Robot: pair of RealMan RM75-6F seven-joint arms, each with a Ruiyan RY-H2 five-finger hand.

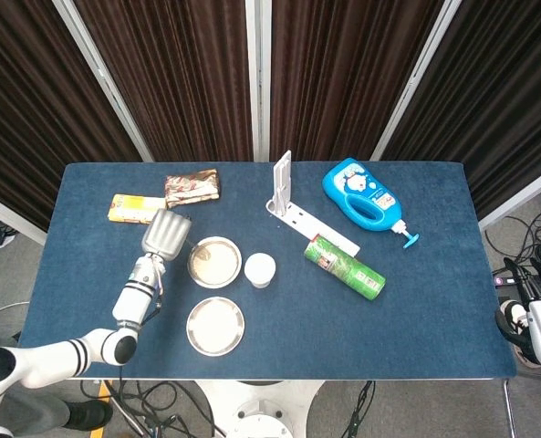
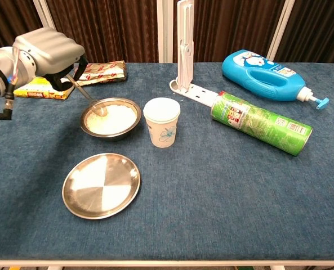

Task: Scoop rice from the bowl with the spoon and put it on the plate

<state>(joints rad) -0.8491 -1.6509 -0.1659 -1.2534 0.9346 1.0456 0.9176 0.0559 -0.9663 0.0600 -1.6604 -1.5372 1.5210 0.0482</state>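
Observation:
My left hand point(image 2: 49, 52) point(image 1: 166, 234) grips a metal spoon point(image 2: 87, 97) just left of and above the steel bowl point(image 2: 111, 120) point(image 1: 214, 262) of white rice. The spoon slants down into the bowl, its tip touching the rice at the left side. An empty steel plate point(image 2: 101, 184) point(image 1: 215, 326) lies on the blue table in front of the bowl. My right hand point(image 1: 536, 317) hangs beyond the table's right edge, far from the task things, and holds nothing; how its fingers stand is unclear.
A paper cup point(image 2: 161, 122) stands right beside the bowl. A green can point(image 2: 261, 123), a blue detergent bottle point(image 2: 271, 67) and a white folding stand point(image 2: 187, 50) lie to the right. A yellow box point(image 2: 40, 88) and a foil packet point(image 2: 100, 72) sit behind my left hand.

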